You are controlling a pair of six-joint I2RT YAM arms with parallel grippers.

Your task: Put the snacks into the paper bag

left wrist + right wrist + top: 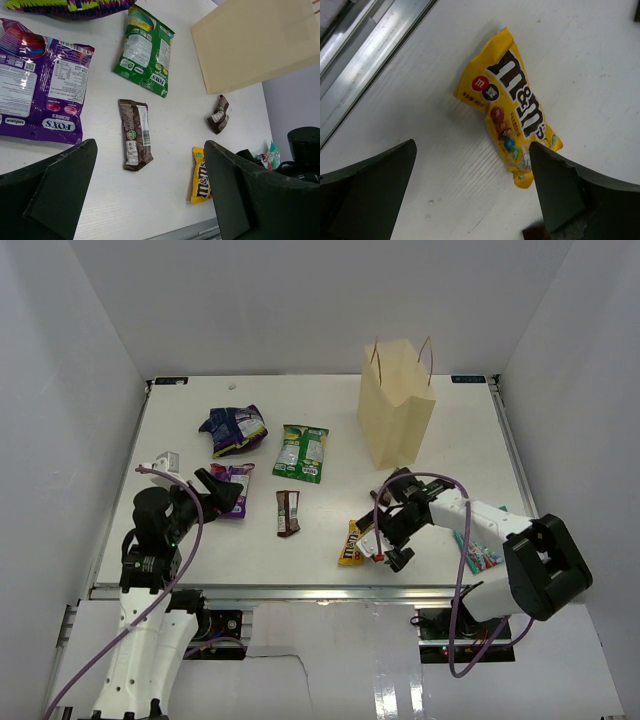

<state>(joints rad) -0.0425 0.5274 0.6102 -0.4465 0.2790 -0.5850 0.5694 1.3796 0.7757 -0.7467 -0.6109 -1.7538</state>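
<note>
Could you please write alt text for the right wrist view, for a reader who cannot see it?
A yellow candy pack lies flat on the white table, in front of the right gripper, whose dark jaws stand wide open and hold nothing. The table's metal edge rail crosses the upper left corner.

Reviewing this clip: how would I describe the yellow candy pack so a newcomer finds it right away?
Start at the tall tan paper bag toward the far right of the table and come toward the near edge. The yellow candy pack lies flat there. It is the only yellow packet; the chocolate bar to its left is brown.
</note>
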